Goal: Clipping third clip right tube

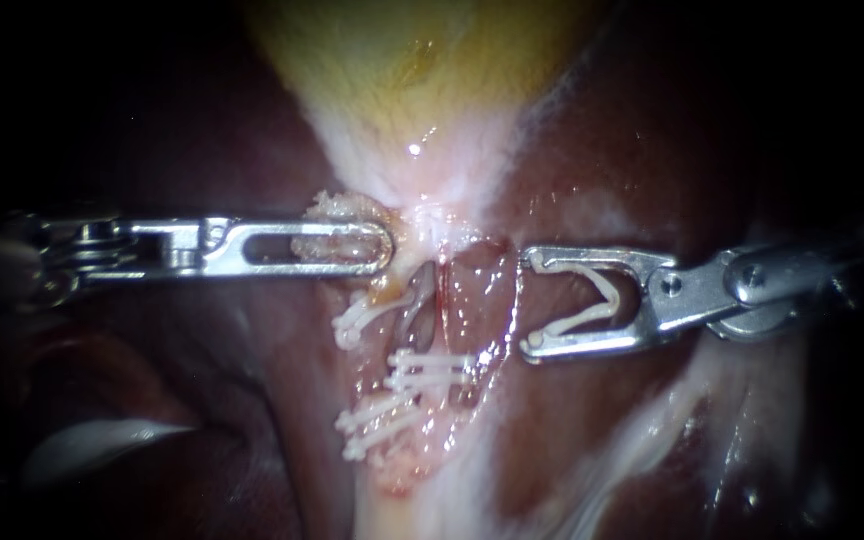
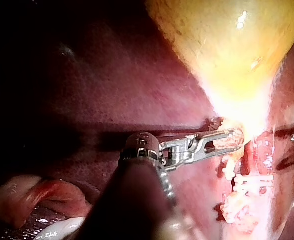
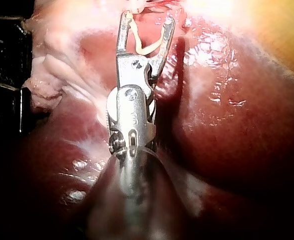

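Our right instrument (image 1: 532,302), jaws wide and holding an open clip (image 1: 607,292), sits just beside the right tube (image 1: 477,295); our left instrument (image 1: 377,247) has jaws clamped on pale tissue (image 1: 337,207). Closing early could miss the tube.

Three close cameras; endoscope, left wrist share clips (image 1: 414,378).
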